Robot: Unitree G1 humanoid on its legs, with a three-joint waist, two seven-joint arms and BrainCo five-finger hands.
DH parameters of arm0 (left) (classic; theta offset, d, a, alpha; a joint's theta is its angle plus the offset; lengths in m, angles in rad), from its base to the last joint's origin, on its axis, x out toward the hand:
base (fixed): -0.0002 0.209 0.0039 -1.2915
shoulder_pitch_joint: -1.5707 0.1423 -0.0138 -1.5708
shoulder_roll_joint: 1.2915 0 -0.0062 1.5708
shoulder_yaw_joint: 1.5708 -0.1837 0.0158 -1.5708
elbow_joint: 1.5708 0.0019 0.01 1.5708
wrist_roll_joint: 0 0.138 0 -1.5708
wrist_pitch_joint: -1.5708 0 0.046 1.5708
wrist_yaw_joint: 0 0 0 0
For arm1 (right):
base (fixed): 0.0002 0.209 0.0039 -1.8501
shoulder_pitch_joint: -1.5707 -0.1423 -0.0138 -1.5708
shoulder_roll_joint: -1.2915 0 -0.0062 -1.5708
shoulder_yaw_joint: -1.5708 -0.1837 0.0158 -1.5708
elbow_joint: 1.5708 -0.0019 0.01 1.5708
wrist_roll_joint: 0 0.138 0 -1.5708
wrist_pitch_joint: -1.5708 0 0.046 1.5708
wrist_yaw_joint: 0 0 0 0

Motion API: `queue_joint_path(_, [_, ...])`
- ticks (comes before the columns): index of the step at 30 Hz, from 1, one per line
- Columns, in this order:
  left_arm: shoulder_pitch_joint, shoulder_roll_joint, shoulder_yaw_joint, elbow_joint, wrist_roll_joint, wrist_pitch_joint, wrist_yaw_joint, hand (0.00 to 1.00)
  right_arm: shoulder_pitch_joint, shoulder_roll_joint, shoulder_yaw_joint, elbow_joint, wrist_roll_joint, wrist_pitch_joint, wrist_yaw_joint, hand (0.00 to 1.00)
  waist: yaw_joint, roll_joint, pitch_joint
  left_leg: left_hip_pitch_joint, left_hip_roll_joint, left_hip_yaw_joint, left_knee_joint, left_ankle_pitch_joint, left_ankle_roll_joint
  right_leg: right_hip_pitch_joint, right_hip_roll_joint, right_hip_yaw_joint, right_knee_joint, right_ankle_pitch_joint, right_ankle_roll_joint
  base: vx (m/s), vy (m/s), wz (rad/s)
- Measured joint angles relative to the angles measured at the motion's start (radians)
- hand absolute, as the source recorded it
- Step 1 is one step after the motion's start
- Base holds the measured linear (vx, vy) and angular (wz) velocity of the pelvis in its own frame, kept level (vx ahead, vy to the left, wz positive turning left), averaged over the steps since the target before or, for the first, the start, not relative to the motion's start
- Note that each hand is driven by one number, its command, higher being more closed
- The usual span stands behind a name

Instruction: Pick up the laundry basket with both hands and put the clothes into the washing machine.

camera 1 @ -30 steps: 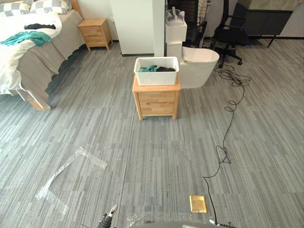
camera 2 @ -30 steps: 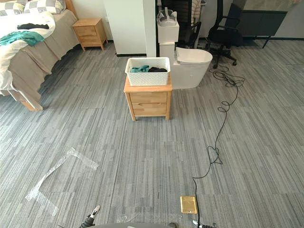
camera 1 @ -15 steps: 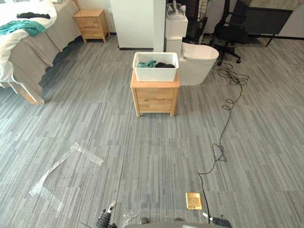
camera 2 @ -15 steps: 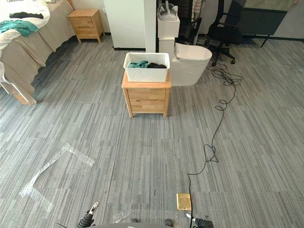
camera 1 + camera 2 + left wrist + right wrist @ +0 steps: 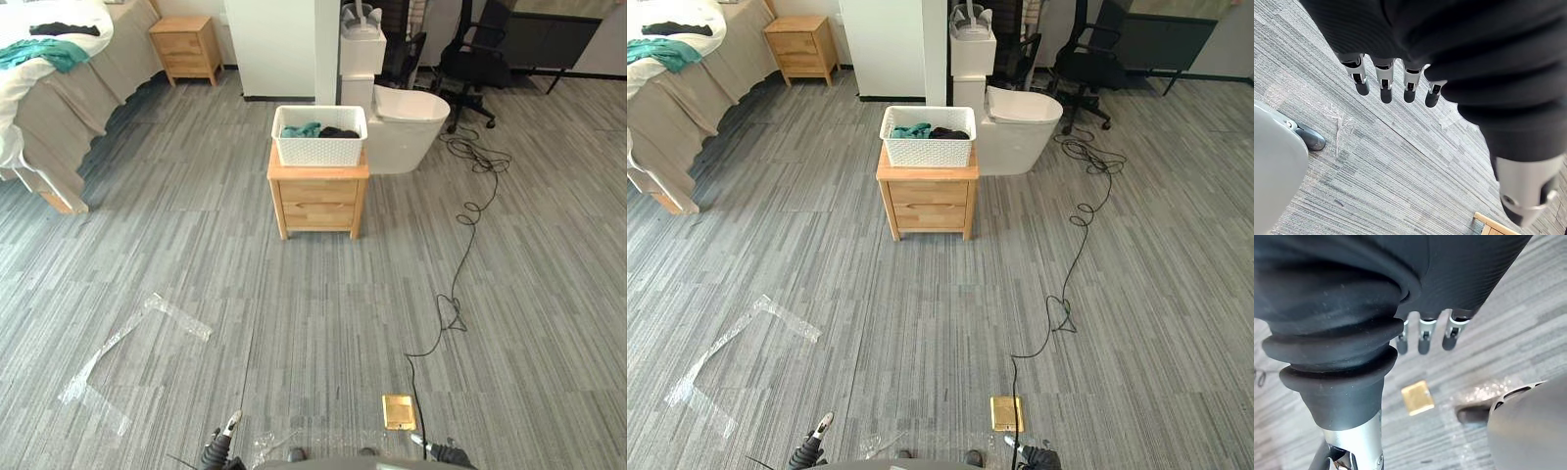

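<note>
Honestly the risk I see is all in the approach. On the left there's a loose strip of clear tape (image 5: 181, 318) on the floor that could catch a foot, and to the right a brass floor plate (image 5: 398, 411) that could do the same. If the robot arrives off-centre, one hand could reach the laundry basket (image 5: 319, 152) first and shove it off the small wooden nightstand (image 5: 318, 201) it sits on. The left hand (image 5: 1383, 81) hangs low at the robot's side, fingers straight and loose, holding nothing. The basket, with clothes (image 5: 304, 130) inside, sits well ahead, far from both hands, just beside the white unit (image 5: 407, 127). The right hand (image 5: 1422, 340) hangs just as slack and empty.
</note>
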Motion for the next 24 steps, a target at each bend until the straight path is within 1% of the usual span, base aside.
queue_joint_path(2, [-0.002, 0.000, 0.010, -0.002, -0.006, 0.001, 0.005, 0.00, -0.002, 0.008, -0.024, 0.000, 0.012, 0.000, -0.001, 0.00, -0.003, -0.005, 0.007, -0.015, 0.001, -0.013, 0.018, -0.012, -0.002, 0.001, 0.000, -0.014, 0.003, -0.006, -0.003, 0.00, -0.005, 0.22])
queue_joint_path(3, [-0.009, 0.000, 0.021, -0.011, -0.024, 0.001, 0.008, 0.00, -0.014, 0.012, -0.042, 0.000, 0.020, 0.000, 0.000, 0.00, -0.002, 0.001, 0.048, -0.057, 0.011, -0.022, 0.145, -0.087, -0.014, 0.017, 0.004, -0.032, 0.019, -0.043, -0.020, -0.02, -0.022, 0.21])
queue_joint_path(4, [-0.011, -0.003, 0.036, -0.016, -0.030, 0.001, 0.010, 0.00, -0.018, 0.007, -0.042, -0.002, 0.021, -0.001, 0.000, 0.00, 0.000, 0.011, 0.066, -0.083, 0.025, -0.023, 0.215, -0.127, -0.018, 0.017, 0.009, -0.045, 0.040, -0.058, -0.025, -0.04, -0.028, 0.06])
queue_joint_path(5, [-0.011, -0.007, 0.049, -0.018, -0.031, 0.001, 0.013, 0.00, -0.021, 0.000, -0.041, -0.005, 0.021, -0.001, 0.001, 0.00, 0.007, 0.012, 0.077, -0.107, 0.045, -0.022, 0.292, -0.169, -0.028, 0.020, 0.021, -0.051, 0.061, -0.072, -0.029, -0.07, -0.024, -0.14])
queue_joint_path(6, [-0.001, -0.008, 0.079, -0.015, -0.037, 0.006, 0.018, 0.00, -0.024, -0.011, -0.034, -0.010, 0.020, -0.003, 0.001, 0.00, 0.022, 0.038, 0.106, -0.166, 0.094, -0.008, 0.470, -0.238, -0.082, 0.042, 0.052, -0.058, 0.075, -0.093, -0.051, -0.01, -0.003, -0.04])
queue_joint_path(7, [-0.005, -0.007, 0.090, -0.016, -0.038, 0.007, 0.019, 0.00, -0.034, -0.014, -0.032, -0.008, 0.019, -0.002, 0.001, 0.00, 0.022, 0.020, 0.114, -0.206, 0.109, 0.005, 0.577, -0.231, -0.091, 0.056, 0.060, -0.057, 0.067, -0.097, -0.058, 0.00, 0.000, 0.00])
queue_joint_path(8, [-0.015, 0.004, 0.091, -0.024, -0.043, 0.009, 0.020, 0.00, -0.049, -0.021, -0.024, 0.006, 0.015, 0.002, 0.000, 0.00, 0.032, 0.016, 0.152, -0.311, 0.148, 0.057, 0.775, -0.207, -0.095, 0.077, 0.058, -0.055, 0.068, -0.105, -0.069, 0.04, 0.008, 0.10])
queue_joint_path(9, [-0.011, 0.006, 0.095, -0.029, -0.052, 0.011, 0.020, 0.00, -0.055, -0.025, -0.015, 0.013, 0.014, 0.004, 0.000, 0.00, 0.037, 0.007, 0.159, -0.345, 0.155, 0.083, 0.809, -0.216, -0.081, 0.081, 0.052, -0.055, 0.070, -0.112, -0.070, 0.05, -0.010, 0.03])
queue_joint_path(10, [-0.010, 0.012, 0.088, -0.032, -0.060, 0.012, 0.022, 0.00, -0.059, -0.031, -0.015, 0.013, 0.010, 0.008, -0.002, 0.00, 0.053, -0.016, 0.164, -0.396, 0.151, 0.114, 0.786, -0.218, -0.067, 0.082, 0.034, -0.052, 0.084, -0.129, -0.063, 0.13, 0.020, -0.01])
queue_joint_path(11, [-0.008, 0.011, 0.078, -0.033, -0.061, 0.013, 0.022, 0.00, -0.062, -0.042, -0.015, 0.014, 0.008, 0.009, -0.004, 0.00, 0.058, -0.017, 0.166, -0.424, 0.142, 0.128, 0.715, -0.216, -0.068, 0.081, 0.020, -0.047, 0.090, -0.142, -0.055, 0.17, 0.043, -0.09])
queue_joint_path(12, [-0.002, 0.006, 0.079, -0.042, -0.066, 0.014, 0.022, 0.00, -0.071, -0.048, -0.015, 0.014, 0.008, 0.009, -0.005, 0.00, 0.071, -0.022, 0.166, -0.447, 0.122, 0.135, 0.578, -0.198, -0.073, 0.075, 0.004, -0.038, 0.099, -0.158, -0.039, 0.27, 0.146, -0.39])
queue_joint_path(13, [0.006, -0.003, 0.079, -0.044, -0.067, 0.015, 0.022, 0.00, -0.078, -0.061, -0.015, 0.016, 0.008, 0.008, -0.005, 0.00, 0.085, -0.004, 0.163, -0.455, 0.108, 0.130, 0.393, -0.137, -0.072, 0.064, -0.011, -0.015, 0.105, -0.180, -0.017, 0.26, 0.157, -0.45])
queue_joint_path(14, [0.011, -0.009, 0.080, -0.044, -0.067, 0.015, 0.022, 0.00, -0.078, -0.065, -0.015, 0.018, 0.008, 0.008, -0.005, 0.00, 0.084, 0.003, 0.160, -0.455, 0.107, 0.124, 0.351, -0.122, -0.069, 0.065, -0.012, -0.010, 0.108, -0.191, -0.010, 0.30, 0.182, -0.43])
queue_joint_path(15, [0.017, -0.015, 0.081, -0.044, -0.067, 0.015, 0.023, 0.00, -0.078, -0.066, -0.015, 0.018, 0.008, 0.007, -0.004, 0.00, 0.086, 0.013, 0.155, -0.466, 0.103, 0.117, 0.336, -0.121, -0.068, 0.063, -0.016, -0.008, 0.125, -0.212, 0.000, 0.37, 0.193, -0.20])
queue_joint_path(16, [0.023, -0.019, 0.082, -0.044, -0.069, 0.015, 0.022, 0.00, -0.072, -0.061, -0.014, 0.018, 0.007, 0.007, -0.004, 0.00, 0.083, 0.013, 0.151, -0.479, 0.097, 0.093, 0.371, -0.108, -0.047, 0.052, -0.038, -0.002, 0.190, -0.262, 0.013, 0.50, 0.244, -0.24])
queue_joint_path(17, [0.037, -0.012, 0.083, -0.045, -0.079, 0.014, 0.023, 0.00, -0.051, -0.045, -0.011, 0.019, 0.005, 0.006, -0.002, 0.00, 0.091, -0.008, 0.139, -0.486, 0.059, 0.082, 0.440, -0.107, -0.035, 0.027, -0.089, 0.012, 0.307, -0.352, 0.048, 0.66, 0.259, -0.33])
queue_joint_path(18, [0.042, -0.009, 0.082, -0.042, -0.084, 0.011, 0.023, 0.00, -0.034, -0.025, -0.011, 0.034, 0.003, 0.005, 0.006, 0.00, 0.098, -0.027, 0.133, -0.481, 0.034, 0.082, 0.528, -0.120, -0.008, -0.027, -0.135, 0.021, 0.553, -0.415, 0.099, 0.55, 0.195, -0.31])
queue_joint_path(19, [0.043, -0.008, 0.081, -0.041, -0.088, 0.011, 0.023, 0.00, -0.033, -0.016, -0.027, 0.020, 0.019, 0.003, 0.009, 0.00, 0.094, -0.031, 0.134, -0.476, 0.026, 0.079, 0.576, -0.142, 0.025, -0.078, -0.165, 0.030, 0.713, -0.413, 0.103, 0.57, 0.202, -0.05])
queue_joint_path(20, [0.042, 0.012, 0.081, -0.044, -0.088, 0.012, 0.022, 0.00, -0.034, -0.005, -0.027, -0.001, 0.019, 0.002, 0.010, 0.00, 0.079, -0.058, 0.135, -0.443, -0.004, 0.079, 0.631, -0.206, 0.065, -0.171, -0.217, 0.065, 0.983, -0.325, 0.057, 0.59, 0.202, 0.32])
queue_joint_path(21, [0.036, 0.023, 0.079, -0.055, -0.086, 0.015, 0.021, 0.00, -0.032, 0.006, -0.027, -0.011, 0.019, 0.001, 0.010, 0.00, 0.065, -0.077, 0.136, -0.400, -0.028, 0.070, 0.646, -0.250, 0.089, -0.218, -0.237, 0.100, 1.131, -0.203, 0.030, 0.76, 0.179, 0.54])
queue_joint_path(22, [0.029, 0.025, 0.069, -0.072, -0.085, 0.017, 0.020, 0.00, -0.033, 0.008, -0.029, -0.008, 0.019, 0.001, 0.014, 0.00, 0.054, -0.072, 0.149, -0.321, -0.040, 0.047, 0.645, -0.296, 0.098, -0.247, -0.228, 0.119, 1.247, -0.211, 0.054, 0.68, 0.093, 0.54])
queue_joint_path(23, [0.022, 0.022, 0.070, -0.075, -0.084, 0.018, 0.019, 0.00, -0.033, 0.008, -0.037, -0.011, 0.019, -0.002, 0.022, 0.00, 0.050, -0.067, 0.151, -0.254, -0.041, 0.023, 0.629, -0.321, 0.098, -0.258, -0.219, 0.088, 1.270, -0.238, 0.048, 0.70, 0.047, 0.50])
queue_joint_path(24, [0.019, 0.020, 0.069, -0.094, -0.084, 0.018, 0.018, 0.00, -0.027, 0.012, -0.035, -0.029, 0.019, -0.004, 0.024, 0.00, 0.048, -0.061, 0.148, -0.162, -0.031, 0.006, 0.583, -0.338, 0.093, -0.288, -0.211, 0.031, 1.240, -0.278, 0.027, 0.70, 0.026, 0.42])
